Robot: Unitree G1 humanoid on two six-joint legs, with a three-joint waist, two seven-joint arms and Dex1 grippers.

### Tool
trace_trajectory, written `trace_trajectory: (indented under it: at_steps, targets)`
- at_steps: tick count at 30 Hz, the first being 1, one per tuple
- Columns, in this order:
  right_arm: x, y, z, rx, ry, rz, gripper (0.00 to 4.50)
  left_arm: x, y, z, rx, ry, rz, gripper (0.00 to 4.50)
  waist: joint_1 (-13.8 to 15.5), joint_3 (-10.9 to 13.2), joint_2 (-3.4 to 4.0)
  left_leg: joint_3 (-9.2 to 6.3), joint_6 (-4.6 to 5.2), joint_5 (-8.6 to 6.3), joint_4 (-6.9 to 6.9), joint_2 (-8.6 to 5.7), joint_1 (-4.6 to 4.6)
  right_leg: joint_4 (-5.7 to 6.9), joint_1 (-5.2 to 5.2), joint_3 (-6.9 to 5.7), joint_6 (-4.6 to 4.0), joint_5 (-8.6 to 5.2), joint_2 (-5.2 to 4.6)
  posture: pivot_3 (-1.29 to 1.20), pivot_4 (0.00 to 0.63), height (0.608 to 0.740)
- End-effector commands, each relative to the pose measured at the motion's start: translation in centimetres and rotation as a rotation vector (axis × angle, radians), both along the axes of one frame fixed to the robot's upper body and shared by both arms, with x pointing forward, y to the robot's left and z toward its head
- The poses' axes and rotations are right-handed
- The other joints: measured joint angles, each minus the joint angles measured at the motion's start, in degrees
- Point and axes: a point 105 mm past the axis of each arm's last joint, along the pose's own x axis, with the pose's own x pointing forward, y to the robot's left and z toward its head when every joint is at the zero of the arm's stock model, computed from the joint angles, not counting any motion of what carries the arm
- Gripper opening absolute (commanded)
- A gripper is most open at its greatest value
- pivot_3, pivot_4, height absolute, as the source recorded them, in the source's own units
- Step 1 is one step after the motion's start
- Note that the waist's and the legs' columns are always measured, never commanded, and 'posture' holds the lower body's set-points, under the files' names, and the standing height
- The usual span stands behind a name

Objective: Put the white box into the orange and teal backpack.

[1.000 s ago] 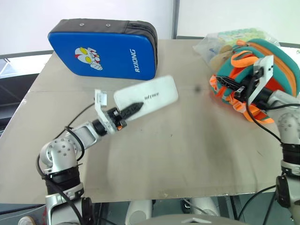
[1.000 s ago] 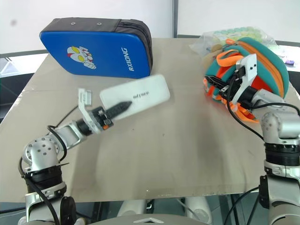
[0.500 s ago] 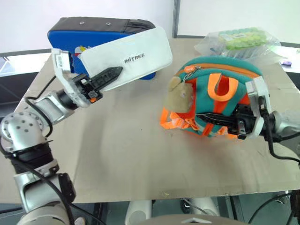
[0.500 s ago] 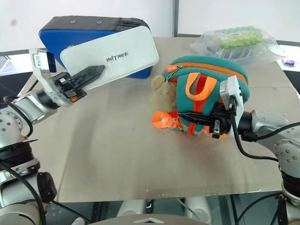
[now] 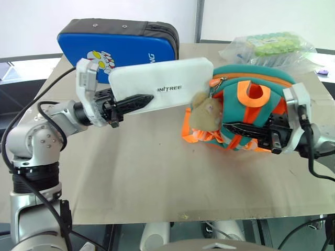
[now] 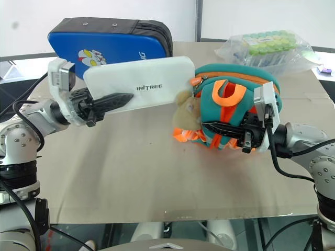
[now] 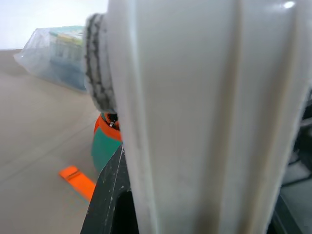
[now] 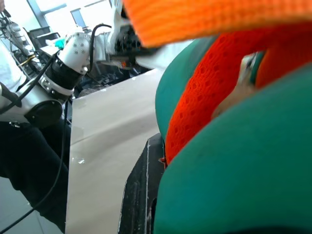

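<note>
The tan plush charm (image 5: 205,111) hangs just below the far end of the white box (image 5: 162,90), and the right gripper (image 5: 238,129) is partly buried in the fabric of the orange and teal backpack (image 5: 251,112), which it pinches tight on the tabletop (image 5: 157,172). Held aloft, the white box is clamped at its near end by the left gripper (image 5: 137,101), its free end touching the backpack's top. Behind stand a blue padded case (image 5: 118,44) and a clear bag of green items (image 5: 267,44).

White box (image 7: 195,122) before backpack (image 7: 105,146)
</note>
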Motion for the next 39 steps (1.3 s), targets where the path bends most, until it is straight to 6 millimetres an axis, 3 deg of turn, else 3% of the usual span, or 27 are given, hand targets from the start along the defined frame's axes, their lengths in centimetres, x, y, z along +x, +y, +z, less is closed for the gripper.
trace_trajectory:
  at_steps: [1,7,11,20,24,28,32,36,39]
  targets:
    - [-0.3,-1.1,1.7,0.030,-0.064,-0.023,0.00,-0.5,-1.6,-0.5,0.136,-0.135,-0.088,1.03,0.3,0.0,0.00,0.01,0.00,0.00,0.00,0.00,0.00,0.00,0.00,0.01,0.00,0.00,0.00,0.00,0.150,0.740]
    - [-0.6,-1.4,2.5,0.036,-0.085,-0.033,0.00,1.8,-3.2,-0.2,0.202,-0.307,-0.094,1.03,1.2,0.0,-0.01,-0.02,0.01,0.00,0.12,-0.02,-0.01,0.00,0.08,-0.03,0.01,0.01,0.00,0.00,0.150,0.740]
    - [-0.9,-1.5,2.6,0.022,-0.093,-0.041,0.00,4.1,-2.7,1.0,0.199,-0.360,-0.027,1.03,0.8,0.0,-0.02,-0.04,0.01,0.00,0.25,-0.02,-0.04,0.00,0.13,-0.02,0.03,0.02,0.02,0.00,0.150,0.740]
    - [-1.4,-1.1,2.4,0.019,-0.092,-0.029,0.00,6.7,-2.6,1.8,0.241,-0.430,0.003,1.03,0.6,0.0,-0.02,-0.08,0.02,0.00,0.24,0.03,-0.04,0.06,0.11,-0.06,0.04,0.02,0.08,0.00,0.150,0.740]
    - [-1.5,-1.1,2.5,0.024,-0.090,-0.019,0.00,6.3,-4.5,0.6,0.300,-0.488,-0.117,1.03,0.7,0.0,-0.02,-0.06,0.02,0.00,0.25,0.01,-0.06,0.05,0.11,-0.04,0.04,0.02,0.06,0.00,0.150,0.740]
    - [-1.3,-1.0,2.3,0.024,-0.090,-0.024,0.00,4.8,-7.3,0.7,0.224,-0.492,-0.251,1.03,0.8,0.0,-0.02,-0.07,0.02,0.00,0.25,0.01,-0.09,0.05,0.11,-0.06,0.04,0.02,0.05,0.00,0.150,0.740]
    - [-1.4,-0.8,2.4,0.034,-0.096,-0.022,0.00,3.4,-8.3,-0.1,0.231,-0.503,-0.336,1.03,0.5,0.0,-0.02,-0.08,0.02,0.00,0.26,0.01,-0.08,0.06,0.11,-0.05,0.04,0.02,0.06,0.00,0.150,0.740]
    - [-1.6,-0.7,2.1,0.028,-0.093,-0.021,0.00,2.0,-9.3,0.7,0.171,-0.498,-0.411,1.03,0.3,0.0,-0.01,-0.12,0.02,0.00,0.26,0.06,-0.02,0.14,0.11,-0.05,0.04,0.01,0.11,0.00,0.150,0.740]
    - [-1.7,-0.8,2.0,0.018,-0.089,-0.037,0.00,1.5,-9.5,2.5,0.090,-0.475,-0.429,1.03,0.4,0.0,-0.01,-0.13,0.02,0.00,0.34,0.05,-0.03,0.18,0.11,-0.06,0.04,0.01,0.11,0.00,0.150,0.740]
